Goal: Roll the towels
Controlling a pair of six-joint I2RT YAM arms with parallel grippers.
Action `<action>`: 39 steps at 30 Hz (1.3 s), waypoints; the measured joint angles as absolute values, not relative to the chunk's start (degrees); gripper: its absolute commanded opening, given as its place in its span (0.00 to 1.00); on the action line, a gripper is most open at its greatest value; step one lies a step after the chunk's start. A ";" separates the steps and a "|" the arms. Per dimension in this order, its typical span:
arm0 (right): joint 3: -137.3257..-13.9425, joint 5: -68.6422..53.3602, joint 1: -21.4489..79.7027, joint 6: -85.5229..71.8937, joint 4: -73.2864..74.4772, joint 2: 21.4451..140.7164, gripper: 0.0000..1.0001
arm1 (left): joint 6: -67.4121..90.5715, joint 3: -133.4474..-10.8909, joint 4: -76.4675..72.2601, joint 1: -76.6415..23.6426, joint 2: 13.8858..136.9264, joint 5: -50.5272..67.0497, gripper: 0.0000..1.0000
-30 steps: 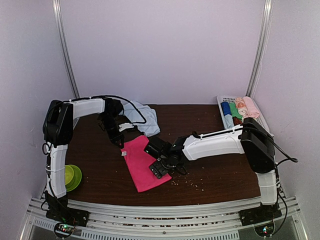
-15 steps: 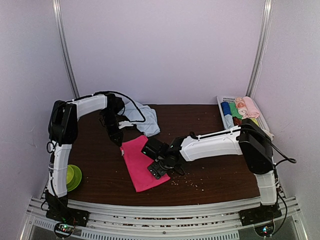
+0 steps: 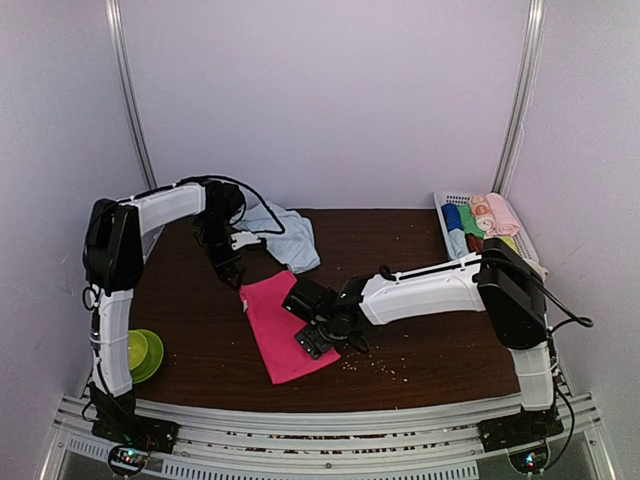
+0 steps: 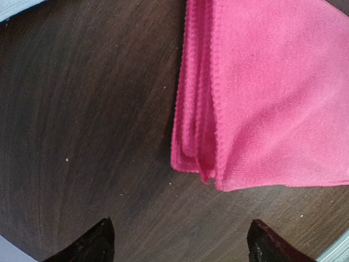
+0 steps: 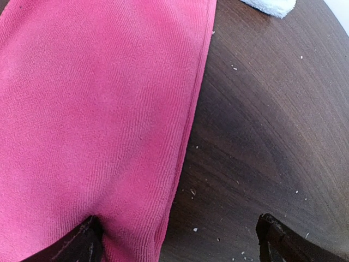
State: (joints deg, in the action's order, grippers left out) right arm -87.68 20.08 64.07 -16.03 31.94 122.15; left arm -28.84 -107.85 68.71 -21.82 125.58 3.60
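Green bowl point(image 3: 143, 353) at the table's point(image 3: 420, 250) near-left edge; basket point(image 3: 441, 200) of small rolls far right; crumbs point(image 3: 380, 368) on the wood; pale blue towel point(image 3: 292, 238) crumpled at back; pink towel point(image 3: 275, 340) folded flat mid-table; left gripper point(image 4: 182, 245) bent down over its far-left corner, jaws wide, empty; right gripper point(image 5: 182, 243) stretched low across its right edge, jaws wide, gripping nothing.

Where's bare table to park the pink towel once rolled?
Bare table lies at the back between the blue towel and the basket, and near the front edge between the pink towel and the green bowl. The middle is crowded: the left tool and right tool hang at the pink towel's edges.
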 measured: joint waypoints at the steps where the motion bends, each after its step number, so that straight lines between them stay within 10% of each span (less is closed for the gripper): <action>1: -87.31 20.29 64.25 -16.38 31.92 122.04 1.00 | -28.42 -106.63 67.94 -21.98 124.46 3.55 0.89; 39: -69.32 21.82 61.36 -13.65 23.51 104.33 1.00 | -19.53 -95.13 43.35 -28.75 123.42 -11.38 0.98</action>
State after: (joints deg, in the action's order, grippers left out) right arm -69.32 21.82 61.36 -13.65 23.51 104.33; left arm -19.53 -95.13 43.35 -28.75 123.42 -11.38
